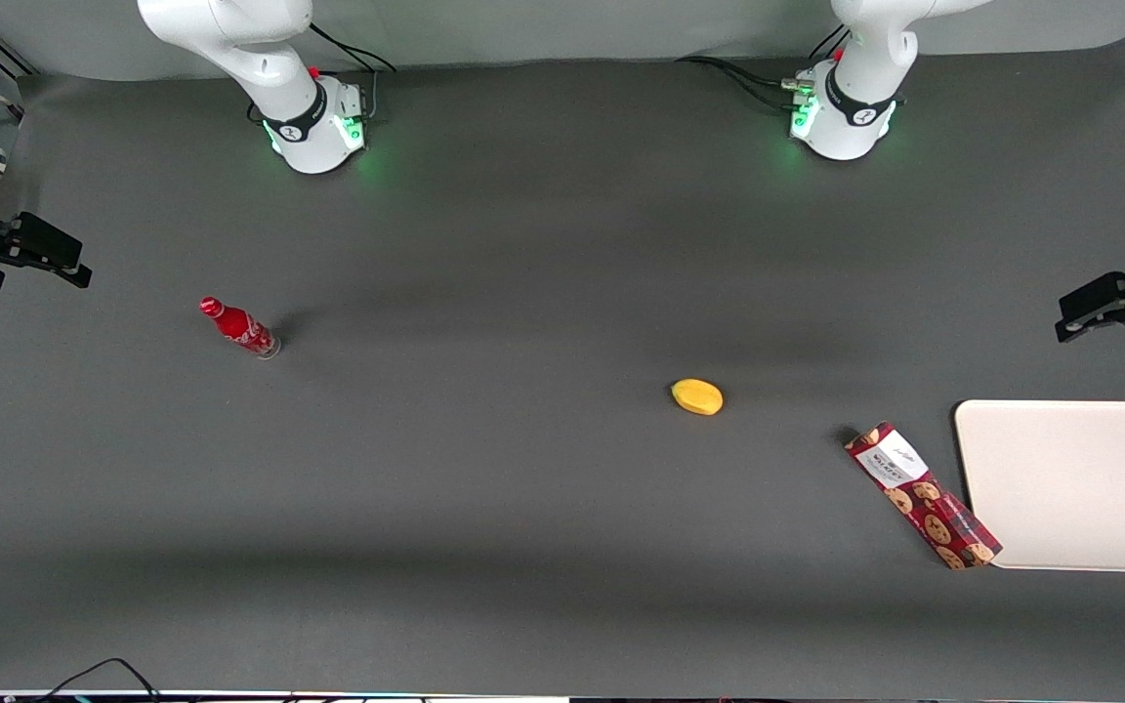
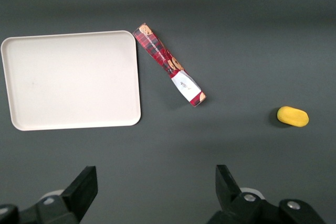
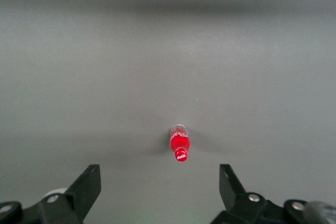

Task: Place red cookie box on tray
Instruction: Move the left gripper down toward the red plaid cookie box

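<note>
High above the counter my tool hangs with its fingers spread wide, grasping nothing. Below it the box lies flat and slanted, just beside the tray, one end close against the tray's rim, though I cannot tell whether they touch. A yellow fruit sits well apart. I judge the reach has not begun: next I must descend, turn to match the slant, and close across the box's narrow width.

The tray runs off the front view's edge, and the tool shows its two spread fingers, some of its body and a cable.
</note>
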`<act>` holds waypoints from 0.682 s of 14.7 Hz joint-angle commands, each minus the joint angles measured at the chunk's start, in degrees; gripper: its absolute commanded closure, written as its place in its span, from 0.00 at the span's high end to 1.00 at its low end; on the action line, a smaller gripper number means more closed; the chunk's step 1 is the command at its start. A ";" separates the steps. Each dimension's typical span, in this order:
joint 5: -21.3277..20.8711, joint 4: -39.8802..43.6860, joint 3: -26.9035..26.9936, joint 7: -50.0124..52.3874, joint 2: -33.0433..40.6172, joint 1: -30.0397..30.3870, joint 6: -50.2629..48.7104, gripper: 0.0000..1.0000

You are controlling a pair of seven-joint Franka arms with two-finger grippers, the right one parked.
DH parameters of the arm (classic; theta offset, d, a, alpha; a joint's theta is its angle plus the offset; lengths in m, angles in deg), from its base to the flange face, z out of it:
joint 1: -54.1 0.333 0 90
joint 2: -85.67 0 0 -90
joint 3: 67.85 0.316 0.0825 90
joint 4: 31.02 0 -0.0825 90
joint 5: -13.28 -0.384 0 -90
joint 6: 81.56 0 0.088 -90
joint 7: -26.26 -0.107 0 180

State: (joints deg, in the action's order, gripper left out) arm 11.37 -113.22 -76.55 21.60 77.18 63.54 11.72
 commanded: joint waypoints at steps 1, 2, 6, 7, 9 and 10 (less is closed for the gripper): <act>-0.99 -0.69 -0.18 -0.79 -0.21 -0.12 1.73 1.00; -0.99 -0.69 -0.18 -0.79 -0.56 -0.12 2.17 1.00; -0.29 -1.65 -0.09 1.39 -4.41 -0.12 2.79 1.00; 0.07 -1.57 0.17 5.59 -6.43 -0.12 3.22 1.00; 0.24 -1.39 0.26 17.17 -10.47 -0.12 6.72 1.00; 0.51 -1.39 0.35 23.93 -12.67 -0.12 8.48 1.00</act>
State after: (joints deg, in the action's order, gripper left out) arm 11.41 -115.01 -76.39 31.40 69.59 63.58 16.17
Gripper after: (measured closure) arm 0.000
